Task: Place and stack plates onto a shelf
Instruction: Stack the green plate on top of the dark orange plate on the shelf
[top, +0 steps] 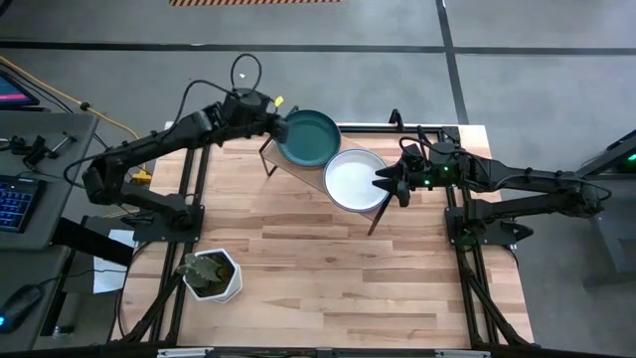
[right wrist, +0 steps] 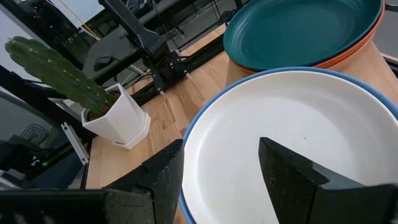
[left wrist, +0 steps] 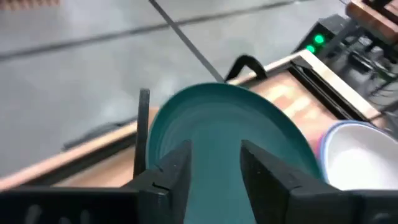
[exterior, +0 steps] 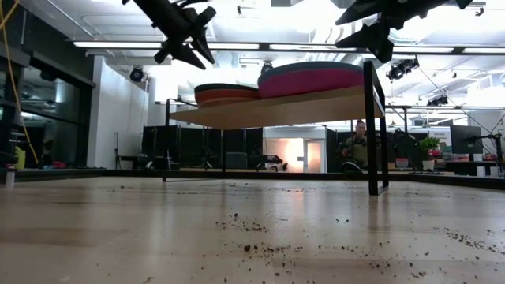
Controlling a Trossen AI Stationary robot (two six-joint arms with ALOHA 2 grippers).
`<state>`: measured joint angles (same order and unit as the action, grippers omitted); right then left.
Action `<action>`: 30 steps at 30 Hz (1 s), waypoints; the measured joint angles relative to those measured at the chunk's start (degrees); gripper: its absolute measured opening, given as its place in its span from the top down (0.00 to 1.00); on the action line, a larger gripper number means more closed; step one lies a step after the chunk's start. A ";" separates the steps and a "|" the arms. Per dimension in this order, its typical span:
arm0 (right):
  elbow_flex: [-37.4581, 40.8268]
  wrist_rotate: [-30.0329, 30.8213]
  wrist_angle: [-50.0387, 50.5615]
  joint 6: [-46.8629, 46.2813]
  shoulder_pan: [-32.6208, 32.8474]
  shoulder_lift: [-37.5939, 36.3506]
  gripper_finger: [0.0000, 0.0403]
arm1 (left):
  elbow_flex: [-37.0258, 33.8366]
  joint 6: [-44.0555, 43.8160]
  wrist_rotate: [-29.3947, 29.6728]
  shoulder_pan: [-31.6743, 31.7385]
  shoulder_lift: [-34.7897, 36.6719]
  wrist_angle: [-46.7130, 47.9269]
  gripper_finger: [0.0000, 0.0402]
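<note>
All six plates look stacked on the shelf [top: 370,204] near the table's far edge: dark green plate [top: 308,137] tops one pile, white plate [top: 355,180] the other. Left gripper [top: 275,124] is closing at the dark green plate and right gripper [top: 391,183] hovers open and empty, so little seems left.

Matte plates [top: 355,180], wood shelf [exterior: 276,109]

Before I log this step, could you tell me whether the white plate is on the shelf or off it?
On it. The white plate tops a stack on the shelf, with blue and magenta plates beneath; the right end effector is open at its edge.
</note>
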<state>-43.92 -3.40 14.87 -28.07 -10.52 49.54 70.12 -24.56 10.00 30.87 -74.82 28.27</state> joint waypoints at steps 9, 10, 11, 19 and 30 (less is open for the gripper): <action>0.00 1.70 0.09 0.16 0.02 0.00 0.53 | -15.69 -7.85 11.92 -3.22 0.75 -19.71 0.98; 0.00 1.73 0.11 0.00 0.02 0.00 0.53 | -16.87 -9.24 11.91 -3.12 0.72 -21.32 0.99; 0.00 1.74 0.11 -0.17 0.00 0.00 0.53 | -17.58 -10.15 12.09 -3.12 0.80 -22.60 0.99; 0.00 1.75 0.09 -0.42 0.00 -0.02 0.53 | -17.92 -7.96 17.54 -4.45 0.75 -27.52 1.00; 0.00 1.74 0.09 -0.44 0.00 -0.02 0.53 | -17.96 -9.46 22.74 -4.43 -2.71 -26.51 1.00</action>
<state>-43.92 -1.65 14.96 -28.51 -10.52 49.52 52.16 -34.02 32.74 26.44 -77.52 1.76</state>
